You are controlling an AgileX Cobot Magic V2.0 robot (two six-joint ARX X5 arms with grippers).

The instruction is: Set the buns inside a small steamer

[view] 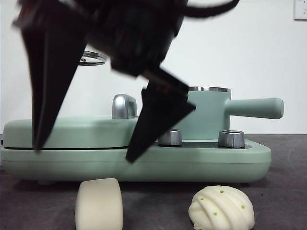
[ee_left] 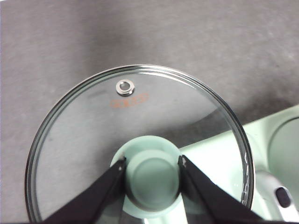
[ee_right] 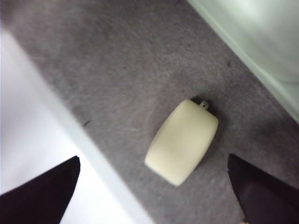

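The plain roll bun (view: 99, 203) stands on the dark table in front, and the ridged, green-specked bun (view: 221, 208) lies to its right. My right gripper (view: 83, 154) hangs open above the plain bun; in the right wrist view the bun (ee_right: 182, 142) lies between its spread jaws (ee_right: 154, 159), untouched. The mint green steamer pot (view: 211, 112), lidless, stands on the appliance behind. My left gripper (ee_left: 153, 161) is shut on the green knob (ee_left: 153, 179) of the glass lid (ee_left: 135, 107) and holds it in the air; the lid's rim (view: 93, 58) shows behind the right arm.
The flat mint green griddle lid (view: 67, 132) with a chrome handle (view: 123, 105) sits left of the pot on the long appliance base (view: 144, 165). Two steel knobs (view: 231, 139) stand on the base. The table's edge (ee_right: 46, 116) runs close to the plain bun.
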